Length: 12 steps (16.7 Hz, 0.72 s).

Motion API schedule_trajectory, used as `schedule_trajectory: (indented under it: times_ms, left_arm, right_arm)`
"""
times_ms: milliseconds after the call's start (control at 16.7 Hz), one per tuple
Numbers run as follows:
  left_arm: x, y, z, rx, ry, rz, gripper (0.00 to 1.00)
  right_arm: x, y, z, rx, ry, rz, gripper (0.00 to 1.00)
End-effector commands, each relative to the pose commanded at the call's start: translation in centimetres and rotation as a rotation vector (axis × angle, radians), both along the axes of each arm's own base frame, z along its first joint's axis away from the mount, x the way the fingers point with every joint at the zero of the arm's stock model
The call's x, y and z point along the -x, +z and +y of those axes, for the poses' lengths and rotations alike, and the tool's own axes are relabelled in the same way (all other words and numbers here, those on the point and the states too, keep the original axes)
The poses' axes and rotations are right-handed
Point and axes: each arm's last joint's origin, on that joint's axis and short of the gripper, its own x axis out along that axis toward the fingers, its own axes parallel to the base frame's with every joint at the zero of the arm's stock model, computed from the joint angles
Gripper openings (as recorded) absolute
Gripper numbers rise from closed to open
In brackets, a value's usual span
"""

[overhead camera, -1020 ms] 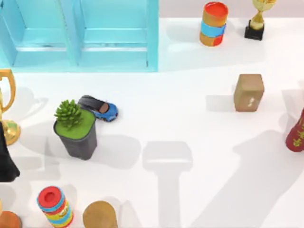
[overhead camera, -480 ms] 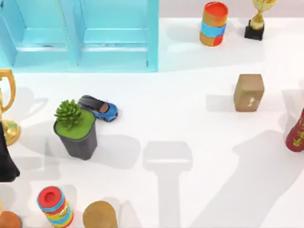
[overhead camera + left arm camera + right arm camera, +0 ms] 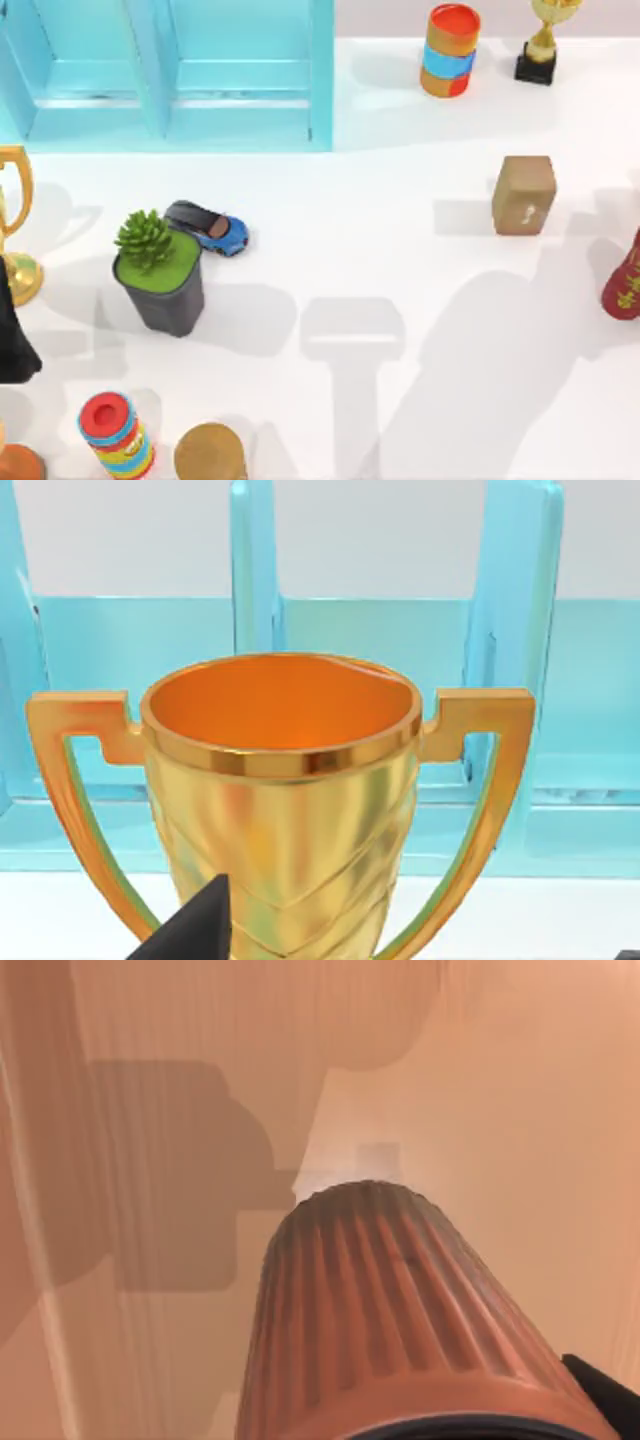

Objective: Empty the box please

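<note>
**Inspection at rest: box at far left, both grippers close to objects**

The blue compartmented box (image 3: 320, 75) is found at the far left of the table, its open bays facing the near side. It is also seen behind the gold trophy (image 3: 285, 810) in the left wrist view.

The left arm (image 3: 10, 340) is recorded at the table's left edge, just near of the gold trophy. The left gripper (image 3: 405, 948) is levelled at the trophy's cup at close range. Whether it is open or closed cannot be told.

The right gripper (image 3: 600, 1395) is placed directly over a ribbed red-orange vessel (image 3: 400, 1310), probably the red item at the table's right edge (image 3: 622, 285). Its hold cannot be told.

A potted plant (image 3: 160, 272) is noted left of centre, with a blue toy car (image 3: 212, 228) touching or just beside its far side. A brown block (image 3: 523, 195) stands towards the right. A striped can (image 3: 450, 50) and a small trophy (image 3: 545, 40) are noted at the far right. A ringed can (image 3: 117, 435) and a brown cylinder (image 3: 210, 455) are logged at the near left.
</note>
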Motion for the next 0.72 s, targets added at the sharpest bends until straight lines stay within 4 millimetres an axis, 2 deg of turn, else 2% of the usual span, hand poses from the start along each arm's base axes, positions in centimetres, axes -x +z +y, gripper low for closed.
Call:
schedule_trajectory:
  times_ms: [180, 360, 720]
  left_arm:
    - [0.0, 0.0, 0.0, 0.000, 0.000, 0.000, 1.00]
    - [0.0, 0.0, 0.0, 0.000, 0.000, 0.000, 1.00]
    - [0.0, 0.0, 0.0, 0.000, 0.000, 0.000, 1.00]
  right_arm:
    - [0.0, 3.2, -0.1, 0.018, -0.004, -0.009, 0.00]
    - [0.1, 5.0, 0.3, 0.026, 0.002, -0.002, 0.00]
    - [0.1, 5.1, 0.5, 0.023, 0.003, 0.006, 0.00]
